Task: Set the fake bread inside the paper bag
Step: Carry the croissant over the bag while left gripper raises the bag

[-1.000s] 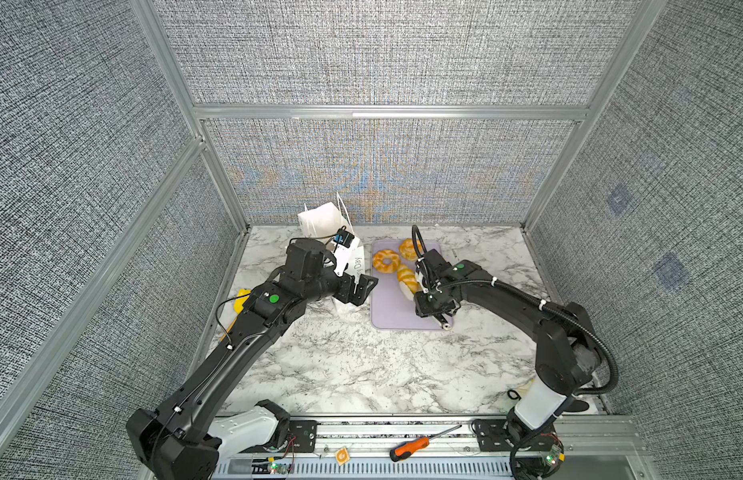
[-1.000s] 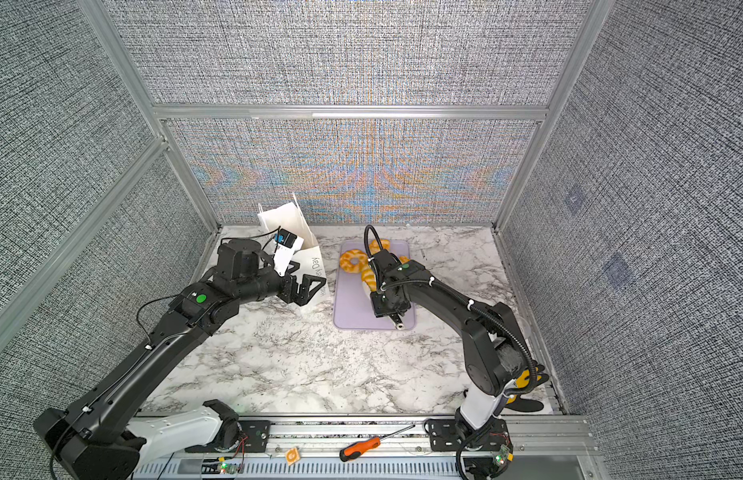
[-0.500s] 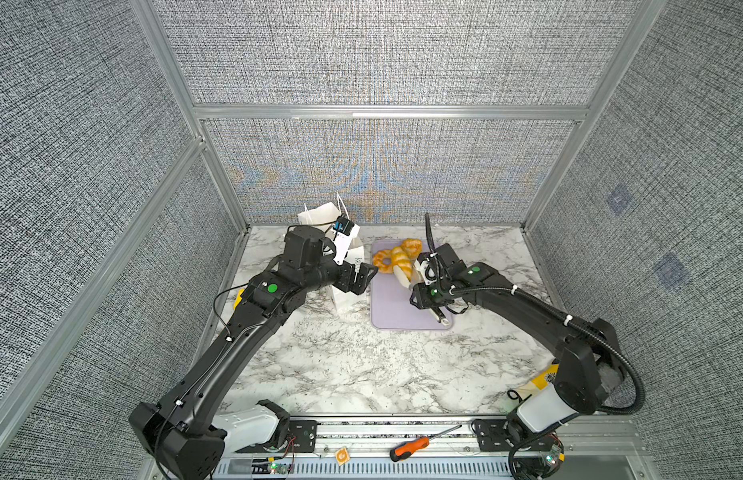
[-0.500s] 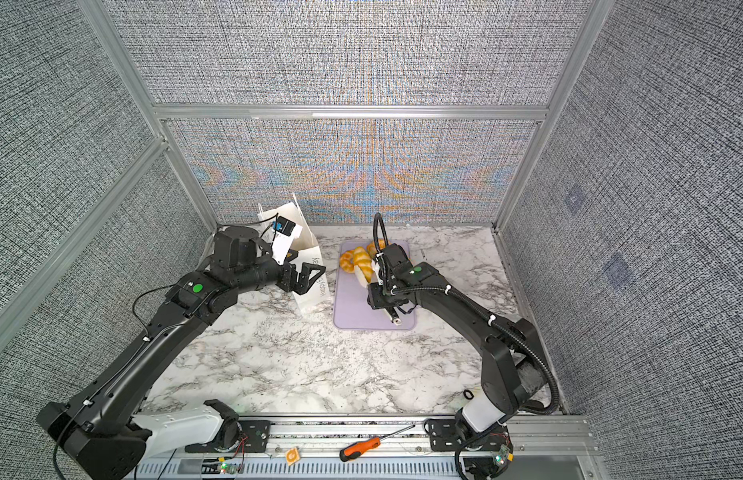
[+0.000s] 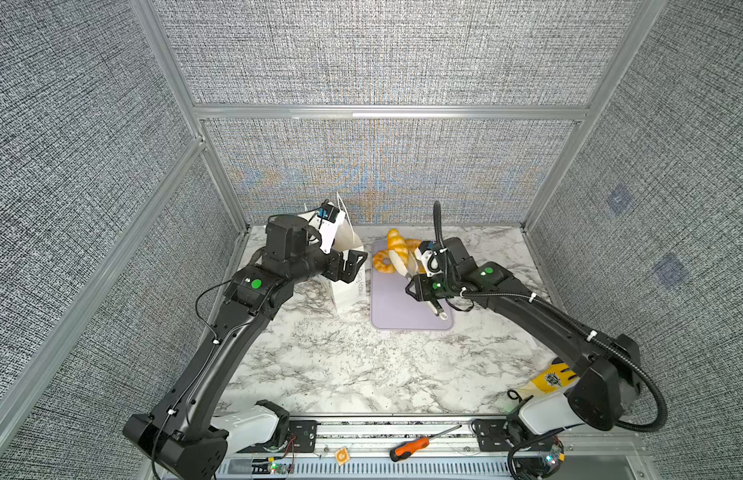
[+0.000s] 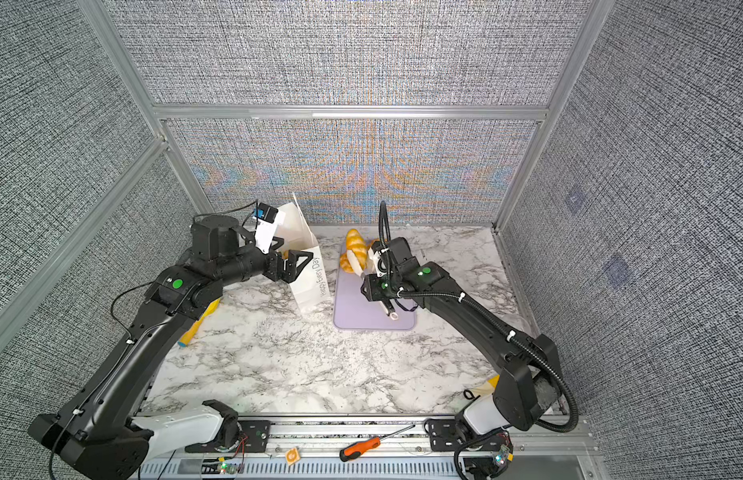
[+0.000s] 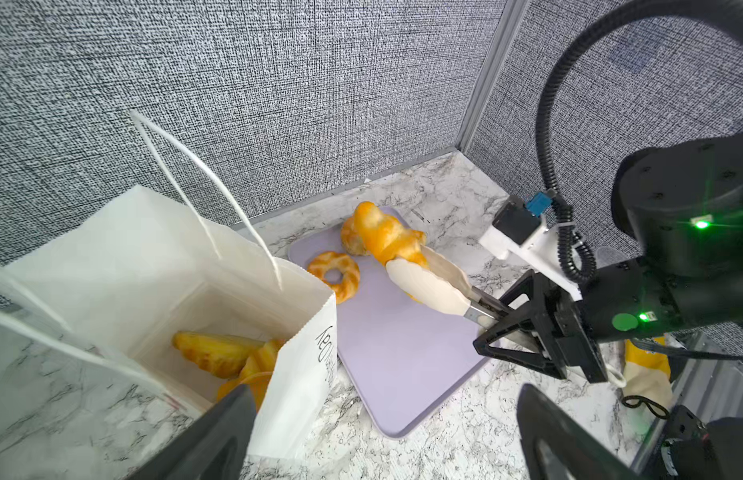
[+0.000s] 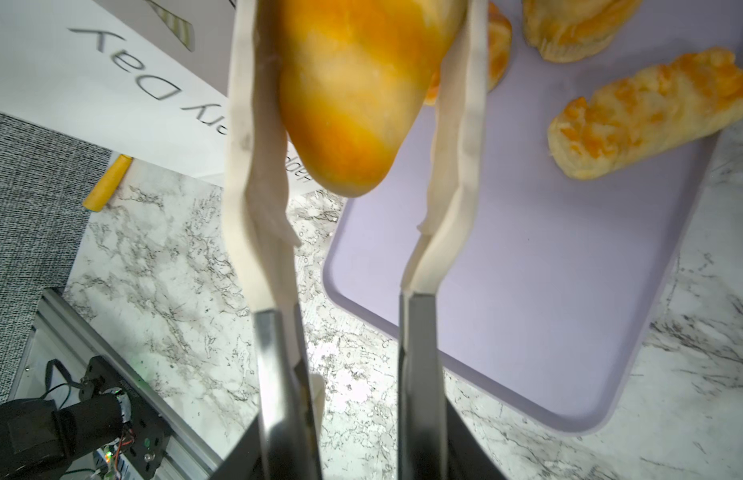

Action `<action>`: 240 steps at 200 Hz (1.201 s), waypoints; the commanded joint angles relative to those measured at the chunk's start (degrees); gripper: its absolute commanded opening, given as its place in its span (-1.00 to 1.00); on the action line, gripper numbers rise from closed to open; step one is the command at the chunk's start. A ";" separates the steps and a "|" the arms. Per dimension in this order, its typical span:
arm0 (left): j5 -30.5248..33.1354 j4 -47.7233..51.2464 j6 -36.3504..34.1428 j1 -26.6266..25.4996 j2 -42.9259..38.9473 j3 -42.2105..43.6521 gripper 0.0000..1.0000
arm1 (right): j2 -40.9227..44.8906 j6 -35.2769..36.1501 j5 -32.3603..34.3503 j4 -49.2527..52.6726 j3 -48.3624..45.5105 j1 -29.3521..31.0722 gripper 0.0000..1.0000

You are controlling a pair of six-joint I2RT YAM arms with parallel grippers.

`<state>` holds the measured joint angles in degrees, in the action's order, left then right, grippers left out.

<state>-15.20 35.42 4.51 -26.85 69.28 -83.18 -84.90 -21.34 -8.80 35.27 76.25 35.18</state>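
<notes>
Right gripper [image 7: 494, 324] clamps tongs [image 7: 432, 286] pinching bread [image 8: 349, 91] aloft — left gripper [image 6: 294, 266] gaping beside bag [image 7: 153, 241].

We find the paper bag's [image 7: 153, 249] mouth wide open from above, though its two cord handles [image 7: 274, 270] rise over the rim and bread already covers part of its floor. Our left hand [image 7: 384, 388], fingers spread wide, hovers near the bag's lettered corner and crowds that approach. The tongs [image 7: 432, 282] in our right hand [image 7: 492, 322] carry a piece of fake bread [image 8: 353, 91] above the lavender tray [image 7: 403, 353], whose near half is bare. A ring [image 7: 336, 274] and other pieces fill its far end. The desk's [image 5: 340, 365] front is open marble.
</notes>
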 commanded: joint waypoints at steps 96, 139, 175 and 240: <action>-0.36 3.52 1.27 5.09 -1.22 -4.46 0.99 | 0.20 2.50 4.22 -5.24 11.55 7.18 -0.12; 2.49 1.05 4.19 6.26 -3.69 -2.01 0.99 | -3.39 5.07 4.69 -6.88 15.07 10.83 -0.12; 3.20 0.43 5.27 8.61 -4.66 0.40 0.99 | -7.26 6.75 4.63 -7.48 18.32 13.13 -0.12; 1.32 -1.22 6.74 10.24 -6.55 4.97 0.99 | -14.69 6.65 5.57 -2.92 25.89 13.72 -0.12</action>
<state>-12.62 36.51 10.79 -16.75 63.20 -78.98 -97.51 -15.31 -4.62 31.40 98.76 48.88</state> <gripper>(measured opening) 0.994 0.441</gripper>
